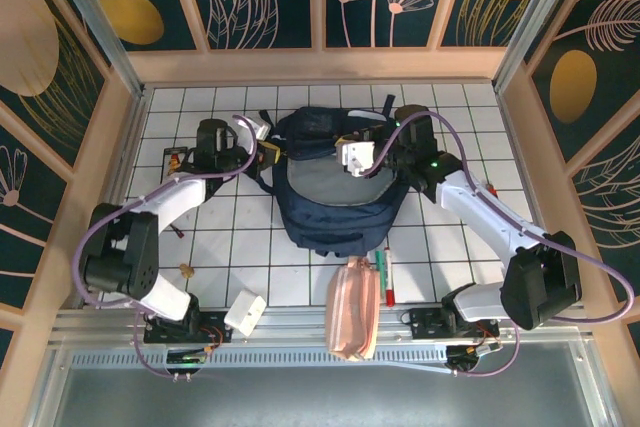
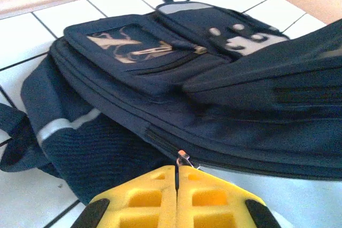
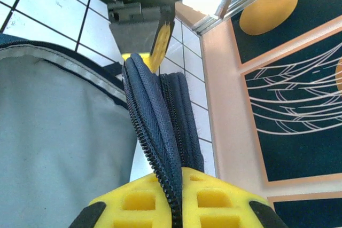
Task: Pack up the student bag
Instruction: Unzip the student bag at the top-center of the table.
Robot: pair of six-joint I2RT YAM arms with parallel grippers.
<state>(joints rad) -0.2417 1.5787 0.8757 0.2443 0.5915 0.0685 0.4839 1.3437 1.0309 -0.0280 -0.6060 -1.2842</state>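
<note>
- We see the student bag (image 1: pixel 335 192) lying mid-table (image 1: pixel 230 247), main opening showing grey lining.
- Left claw (image 2: pixel 177 177), at the bag's left side, is pinched onto the zipper pull (image 2: pixel 183 157).
- Right claw (image 3: pixel 173 185), over the bag's middle, clamps the bag's zippered edge.

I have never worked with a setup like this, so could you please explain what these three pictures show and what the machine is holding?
These are two robot arms bolted at the near edge of a white tiled table. One picture looks down from above; the other two come from small cameras on each wrist, looking past yellow fingers. In the middle lies the student bag, a navy backpack opened to its grey lining. The left end effector is shut on the bag's zipper pull. The right end effector is shut on the bag's zippered edge. Nearer the arms lie a pink pouch, two pens, a small white box and a small brown item.
</note>
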